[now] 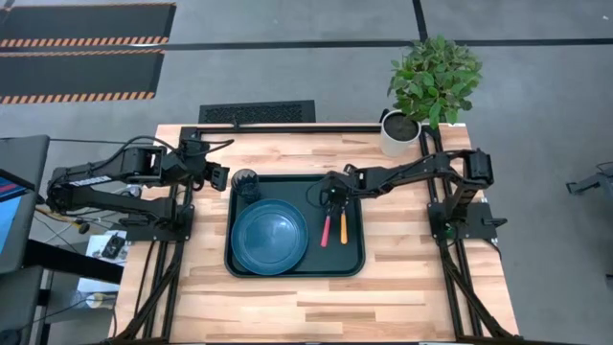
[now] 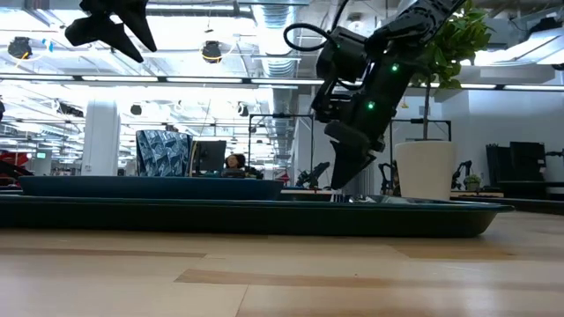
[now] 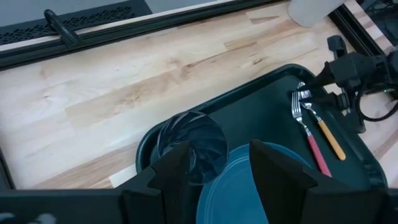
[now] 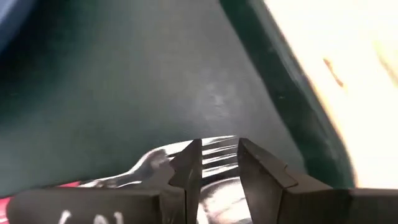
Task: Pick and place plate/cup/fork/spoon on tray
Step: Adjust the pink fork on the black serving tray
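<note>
The dark green tray (image 1: 352, 259) lies mid-table. On it are the blue plate (image 1: 270, 237), the dark cup (image 1: 245, 182) standing in the far left corner, the red-handled fork (image 1: 326, 230) and the orange-handled spoon (image 1: 344, 227), side by side at the right. My right gripper (image 1: 332, 196) points down over the metal ends of the fork and spoon, its fingers a little apart, with the fork's tines (image 4: 214, 146) showing between them. My left gripper (image 1: 218, 175) is open and empty, raised beside the cup (image 3: 189, 143) at the tray's left edge. My right gripper stands from above over the fork's tines (image 4: 155, 163). Its fingertips (image 2: 342, 180) are close above the tray floor. I cannot tell whether they touch the fork or the spoon.
A white pot with a green plant (image 1: 400, 132) stands at the table's far right corner, behind my right arm. Bare wood lies in front of the tray and to its left and right.
</note>
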Robot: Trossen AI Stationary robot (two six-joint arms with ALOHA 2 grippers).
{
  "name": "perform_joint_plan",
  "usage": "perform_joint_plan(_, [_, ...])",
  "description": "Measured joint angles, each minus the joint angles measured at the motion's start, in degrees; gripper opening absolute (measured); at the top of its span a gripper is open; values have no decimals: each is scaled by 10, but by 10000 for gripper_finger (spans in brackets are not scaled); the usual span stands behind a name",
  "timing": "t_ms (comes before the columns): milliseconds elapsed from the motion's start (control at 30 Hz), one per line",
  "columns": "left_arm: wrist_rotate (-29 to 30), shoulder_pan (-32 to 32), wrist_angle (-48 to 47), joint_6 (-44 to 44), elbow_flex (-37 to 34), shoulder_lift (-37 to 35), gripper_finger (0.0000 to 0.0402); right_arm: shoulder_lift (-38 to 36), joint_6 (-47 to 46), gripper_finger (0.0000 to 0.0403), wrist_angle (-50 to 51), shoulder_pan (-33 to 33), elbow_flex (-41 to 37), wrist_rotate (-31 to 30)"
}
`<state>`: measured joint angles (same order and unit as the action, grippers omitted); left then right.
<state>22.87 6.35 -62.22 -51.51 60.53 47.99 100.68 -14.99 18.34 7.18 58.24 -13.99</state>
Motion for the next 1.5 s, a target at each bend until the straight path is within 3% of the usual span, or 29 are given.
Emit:
perform_joint_plan(333, [-4, 0, 0, -1, 0, 0, 153, 18, -35, 127, -14, -57, 0, 6])
perform_joint_plan(833, [-11, 0, 3, -3, 0, 0, 153, 36, -46, 127, -47, -85, -5, 5])
perform_joint_plan(1000, [-11, 0, 3, -3, 0, 0, 153, 18, -65, 123, -23, -89, -5, 3])
perform_joint_plan(1200, [-12, 0, 3, -4, 0, 0, 153, -2, -77, 113, 73, -87, -5, 1])
perform_joint_plan(1500, [-10, 0, 2, -3, 0, 0, 153, -2, -77, 100, 99, -82, -5, -10])
